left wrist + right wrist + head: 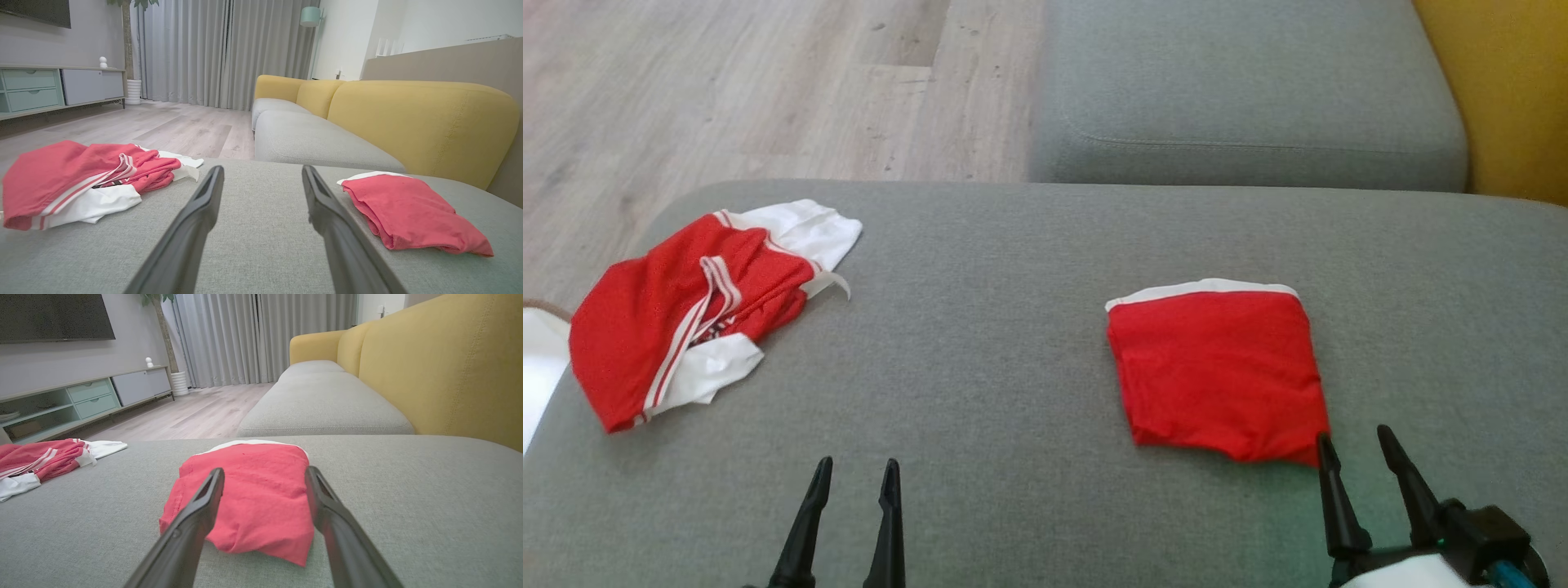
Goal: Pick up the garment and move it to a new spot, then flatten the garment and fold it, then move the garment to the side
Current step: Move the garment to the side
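Two garments lie on a grey sofa cushion (980, 367). At left is the crumpled red-and-white garment (698, 310), then the left gripper (859, 463), open and empty. At right is the folded red garment (1217, 371), with the right gripper (1354, 435) open and empty at its near corner.

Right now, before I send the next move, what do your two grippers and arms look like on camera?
Left gripper: two long black fingers tapering to narrow tips. Right gripper: the same black tapered fingers, rising from a blocky black body, with a teal-blue cable beside it and a pale white forearm shell below. I can make out no markings.
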Tool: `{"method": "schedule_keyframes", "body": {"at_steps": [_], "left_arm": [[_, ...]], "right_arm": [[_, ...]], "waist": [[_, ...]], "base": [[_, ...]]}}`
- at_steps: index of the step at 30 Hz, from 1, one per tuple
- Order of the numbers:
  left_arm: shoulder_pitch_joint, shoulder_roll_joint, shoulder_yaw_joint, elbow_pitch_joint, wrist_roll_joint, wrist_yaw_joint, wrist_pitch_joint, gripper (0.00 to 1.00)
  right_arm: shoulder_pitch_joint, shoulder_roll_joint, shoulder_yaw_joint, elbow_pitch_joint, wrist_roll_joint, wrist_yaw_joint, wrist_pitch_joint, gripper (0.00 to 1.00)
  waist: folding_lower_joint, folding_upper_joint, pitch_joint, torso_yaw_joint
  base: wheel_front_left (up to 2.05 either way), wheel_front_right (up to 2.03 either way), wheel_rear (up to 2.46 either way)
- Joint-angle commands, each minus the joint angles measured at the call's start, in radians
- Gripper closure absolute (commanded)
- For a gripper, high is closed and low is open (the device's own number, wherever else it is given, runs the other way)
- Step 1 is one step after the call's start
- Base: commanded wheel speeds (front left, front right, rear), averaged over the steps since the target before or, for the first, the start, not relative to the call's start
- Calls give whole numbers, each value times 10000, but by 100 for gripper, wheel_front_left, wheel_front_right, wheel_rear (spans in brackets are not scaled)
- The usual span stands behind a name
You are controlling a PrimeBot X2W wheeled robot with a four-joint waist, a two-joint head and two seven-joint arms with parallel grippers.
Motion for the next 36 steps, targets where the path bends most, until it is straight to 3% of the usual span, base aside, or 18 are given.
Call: {"method": "schedule_keyframes", "body": {"at_steps": [1,27,36], "left_arm": [[-456,-83,333,-299,-35,11,-51,0],[-466,-85,201,-256,150,28,-51,0],[-671,-85,24,-498,128,63,-51,0]], "right_arm": [[-136,-64,164,-372,-30,-7,-136,0],[130,103,171,-442,-145,-7,-137,0],[-312,-11,336,-449,-191,-7,-137,0]], "waist": [[0,0,-6,-80],[0,0,97,-558],[0,0,989,-683]], "base": [[0,0,0],[0,0,0],[0,0,0]]}}
